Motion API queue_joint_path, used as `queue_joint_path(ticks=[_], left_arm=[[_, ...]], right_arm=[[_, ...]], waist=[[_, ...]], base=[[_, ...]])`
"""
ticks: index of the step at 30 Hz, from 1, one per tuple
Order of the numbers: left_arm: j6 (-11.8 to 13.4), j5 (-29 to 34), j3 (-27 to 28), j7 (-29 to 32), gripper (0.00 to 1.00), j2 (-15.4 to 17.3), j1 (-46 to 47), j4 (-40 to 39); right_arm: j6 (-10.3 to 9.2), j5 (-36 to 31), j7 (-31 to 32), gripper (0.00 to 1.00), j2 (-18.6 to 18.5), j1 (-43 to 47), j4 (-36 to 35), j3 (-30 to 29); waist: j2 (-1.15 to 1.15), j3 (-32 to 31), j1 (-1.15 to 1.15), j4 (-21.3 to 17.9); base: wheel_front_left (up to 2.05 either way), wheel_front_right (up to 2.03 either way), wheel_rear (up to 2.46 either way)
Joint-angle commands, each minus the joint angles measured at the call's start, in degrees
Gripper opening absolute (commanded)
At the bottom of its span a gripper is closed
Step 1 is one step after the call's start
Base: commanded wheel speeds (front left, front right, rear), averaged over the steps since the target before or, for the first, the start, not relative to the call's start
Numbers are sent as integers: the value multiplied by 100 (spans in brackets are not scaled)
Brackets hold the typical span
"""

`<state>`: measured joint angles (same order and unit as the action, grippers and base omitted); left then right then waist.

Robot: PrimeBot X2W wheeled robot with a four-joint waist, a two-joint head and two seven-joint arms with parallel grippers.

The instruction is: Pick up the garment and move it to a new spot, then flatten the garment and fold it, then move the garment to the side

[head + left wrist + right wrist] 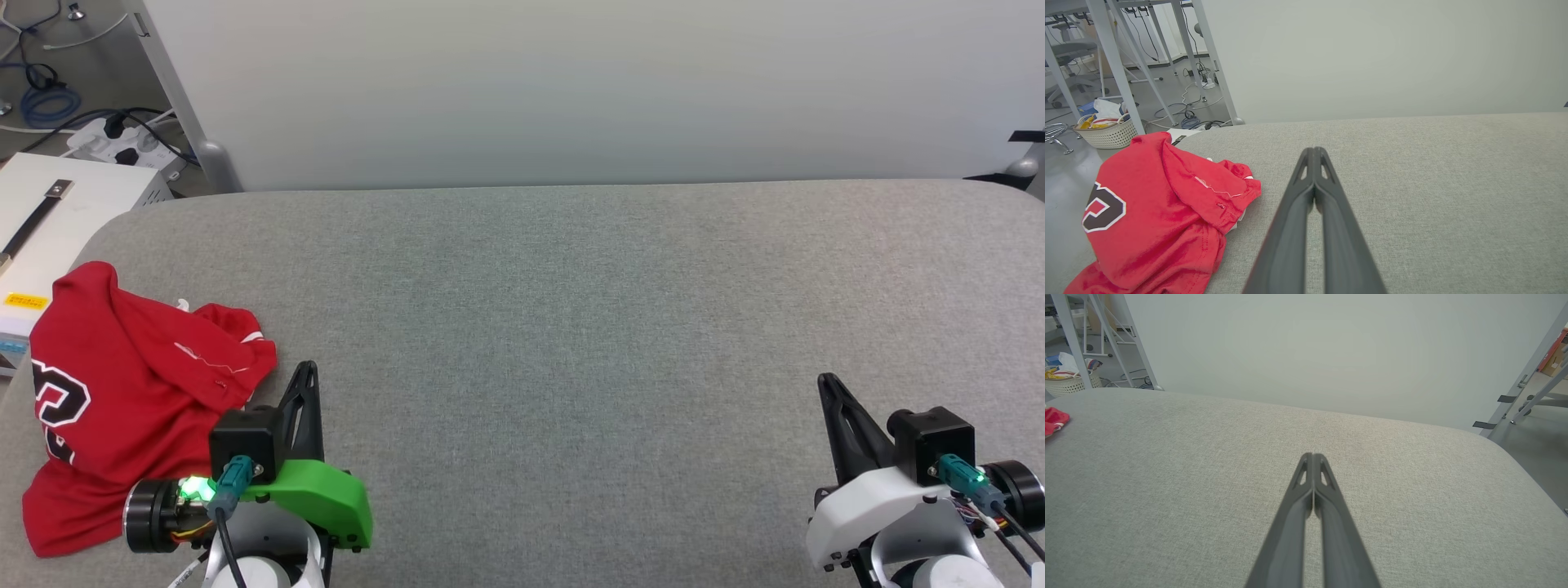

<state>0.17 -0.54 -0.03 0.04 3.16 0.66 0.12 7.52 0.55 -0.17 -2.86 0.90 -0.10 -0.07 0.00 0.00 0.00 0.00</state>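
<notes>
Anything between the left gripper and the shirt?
Nothing visible. The shirt lies crumpled just to the left of the shut left gripper, and what separates them is bare grey table.

One red garment (pixel 122 392) is counted, lying on one grey padded surface (pixel 571 327). Two grippers are counted: one left gripper (pixel 305 371) and one right gripper (pixel 827 380). One white woven basket (pixel 1110 132) and one white box (pixel 73 204) are counted beyond the surface's edge.
</notes>
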Motion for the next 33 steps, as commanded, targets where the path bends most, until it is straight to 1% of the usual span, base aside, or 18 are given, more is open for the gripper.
queue_joint_path(ticks=[1,33], left_arm=[[-17,54,3,-4,0,-28,-66,-12],[-17,54,3,-4,0,-28,-66,-12]], right_arm=[[-3,-55,17,0,-1,-90,10,7],[-3,-55,17,0,-1,-90,10,7]], waist=[[0,0,0,0],[0,0,0,0]], base=[[0,0,0],[0,0,0]])
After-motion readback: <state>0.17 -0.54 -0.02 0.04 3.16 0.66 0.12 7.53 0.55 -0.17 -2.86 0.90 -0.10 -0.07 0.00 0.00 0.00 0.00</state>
